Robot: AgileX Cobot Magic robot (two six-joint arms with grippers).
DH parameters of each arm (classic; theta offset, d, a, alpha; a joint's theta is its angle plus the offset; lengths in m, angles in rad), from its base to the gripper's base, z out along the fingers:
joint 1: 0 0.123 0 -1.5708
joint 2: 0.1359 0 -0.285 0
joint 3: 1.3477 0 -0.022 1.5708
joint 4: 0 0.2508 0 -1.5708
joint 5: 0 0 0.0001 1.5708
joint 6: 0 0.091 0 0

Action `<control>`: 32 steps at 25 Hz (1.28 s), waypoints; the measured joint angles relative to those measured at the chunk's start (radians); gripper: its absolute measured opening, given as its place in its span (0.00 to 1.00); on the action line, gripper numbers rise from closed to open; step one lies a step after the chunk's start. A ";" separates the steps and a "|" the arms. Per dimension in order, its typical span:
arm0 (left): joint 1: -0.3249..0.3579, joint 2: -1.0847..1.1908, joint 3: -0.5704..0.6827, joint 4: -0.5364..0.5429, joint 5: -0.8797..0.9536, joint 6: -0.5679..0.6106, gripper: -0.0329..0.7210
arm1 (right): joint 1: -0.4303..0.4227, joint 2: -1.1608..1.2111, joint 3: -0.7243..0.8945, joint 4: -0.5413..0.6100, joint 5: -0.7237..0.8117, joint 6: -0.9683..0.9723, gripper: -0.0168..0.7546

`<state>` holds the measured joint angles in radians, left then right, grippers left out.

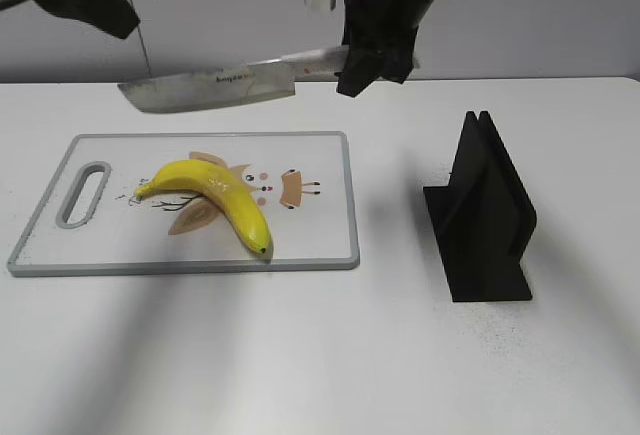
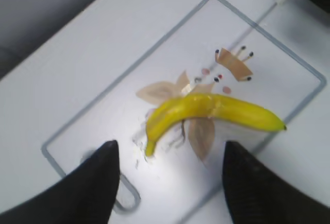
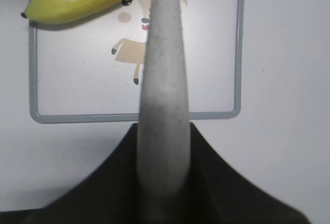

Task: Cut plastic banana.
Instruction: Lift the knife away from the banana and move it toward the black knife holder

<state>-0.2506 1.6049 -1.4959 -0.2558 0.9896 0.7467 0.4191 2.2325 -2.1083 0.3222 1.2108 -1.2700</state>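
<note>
Counter (image 1: pixel 300 355): a white surface is being used to carry everything; the near part is shown bare.
Knife stand (image 1: pixel 485 215): a black slotted block is being left standing on the right, well apart from the board, with nothing seen in its slot.
Cutting board (image 1: pixel 330 255): a white board with a grey rim is being kept flat on the left half, its handle hole at the left end.
Banana (image 1: pixel 215 190): it is being left lying on the middle of the board, over a printed drawing, stem to the left, tip toward the near edge; no cut is seen in it.
Knife (image 1: pixel 210 85): it is being held level in the air above the far edge of the board, blade pointing left, clear of the banana.
Right gripper (image 1: pixel 375 55): its jaws are being kept clenched on the knife handle.
Left gripper (image 2: pixel 167 183): its jaws are being held released above the board's handle end, nothing between them.
Progress: the knife is judged to be fetched already; lowering it and slicing are judged to be left.
</note>
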 joint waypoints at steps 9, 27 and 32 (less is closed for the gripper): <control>0.066 -0.101 0.066 0.085 0.225 -0.375 0.83 | 0.000 -0.121 0.000 -0.121 0.008 0.627 0.24; 0.088 -0.907 0.716 0.088 0.232 -0.485 0.82 | 0.000 -0.551 0.499 -0.136 0.014 1.129 0.24; 0.088 -1.193 0.821 0.089 0.234 -0.494 0.82 | 0.000 -0.716 0.688 -0.135 -0.008 1.188 0.24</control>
<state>-0.1628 0.4120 -0.6750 -0.1663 1.2235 0.2526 0.4191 1.5169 -1.4203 0.1870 1.2028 -0.0819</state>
